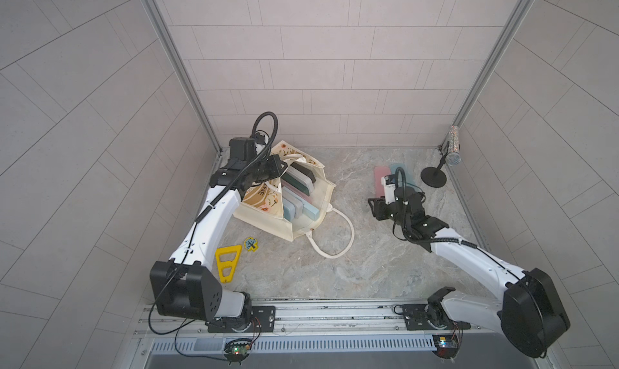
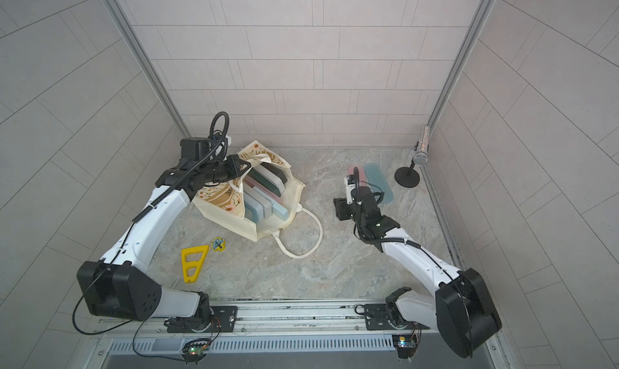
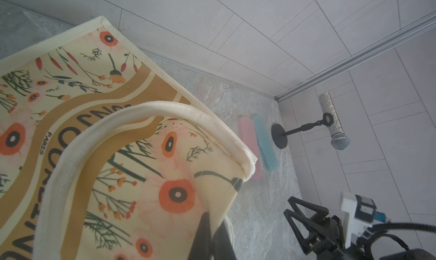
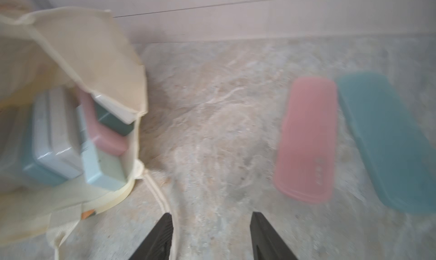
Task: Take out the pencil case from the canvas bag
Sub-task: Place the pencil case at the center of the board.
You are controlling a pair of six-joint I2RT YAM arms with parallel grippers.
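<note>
The cream canvas bag lies on the table with its mouth open, and several pencil cases stand on edge inside it. My left gripper is shut on the bag's printed side at the rim and holds it up. My right gripper is open with nothing in it, low over bare table between the bag and two pencil cases lying flat. These are a pink one and a teal one.
A glittery microphone on a round black stand sits in the back right corner. A yellow triangular tool and a small blue-yellow badge lie front left. The bag's white rope handle loops out over the table. Tiled walls enclose three sides.
</note>
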